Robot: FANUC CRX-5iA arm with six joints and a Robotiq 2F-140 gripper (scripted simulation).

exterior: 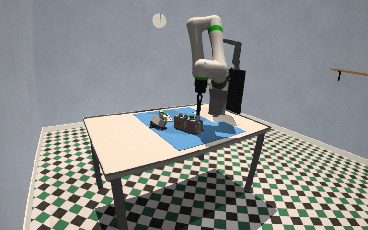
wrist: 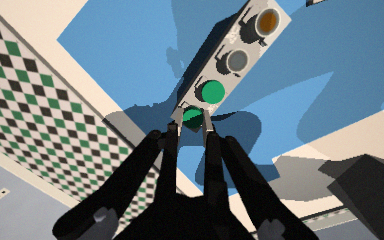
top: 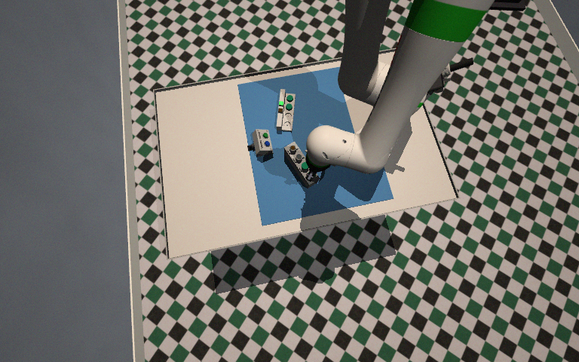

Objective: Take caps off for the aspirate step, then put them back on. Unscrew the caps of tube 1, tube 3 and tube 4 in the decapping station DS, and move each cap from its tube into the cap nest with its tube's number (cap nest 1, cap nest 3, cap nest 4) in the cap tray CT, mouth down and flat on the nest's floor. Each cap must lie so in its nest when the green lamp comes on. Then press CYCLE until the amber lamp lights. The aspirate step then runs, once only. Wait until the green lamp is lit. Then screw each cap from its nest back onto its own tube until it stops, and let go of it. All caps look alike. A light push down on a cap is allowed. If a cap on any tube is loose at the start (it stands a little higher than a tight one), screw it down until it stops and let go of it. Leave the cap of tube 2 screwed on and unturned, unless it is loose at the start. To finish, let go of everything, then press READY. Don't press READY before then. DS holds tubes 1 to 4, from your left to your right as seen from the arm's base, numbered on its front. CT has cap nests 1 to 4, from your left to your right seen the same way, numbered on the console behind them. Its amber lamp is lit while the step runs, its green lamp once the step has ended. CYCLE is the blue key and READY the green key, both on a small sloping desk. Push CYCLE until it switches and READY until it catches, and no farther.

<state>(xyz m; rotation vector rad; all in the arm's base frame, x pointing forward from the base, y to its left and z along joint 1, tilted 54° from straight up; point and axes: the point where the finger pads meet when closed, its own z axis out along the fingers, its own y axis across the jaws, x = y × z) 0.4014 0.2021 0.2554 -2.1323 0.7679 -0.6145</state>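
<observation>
The decapping station DS (top: 298, 170) (exterior: 188, 126) (wrist: 252, 42) stands on the blue mat (top: 277, 200). My gripper (wrist: 193, 116) (exterior: 198, 115) points straight down at the end tube nearest the arm's left, tube 1, and is shut on its green cap (wrist: 192, 116). The tube beside it carries a green cap (wrist: 213, 91) (top: 304, 166) (exterior: 191, 117). The other two tubes stand open, one grey (wrist: 237, 60) (top: 298, 157) and one orange (wrist: 267, 20) (top: 292, 149). The cap tray CT (top: 279, 119) holds two green caps (top: 290, 97) (top: 289, 106) in its far nests. Its two near nests are empty. Its green lamp (top: 281, 102) is lit.
The sloping key desk (top: 258, 147) (exterior: 158, 121) with the green key (top: 265, 135) and the blue key (top: 267, 144) stands left of DS. The arm's pedestal (exterior: 218, 103) and a black box (exterior: 235, 89) stand at the table's back edge.
</observation>
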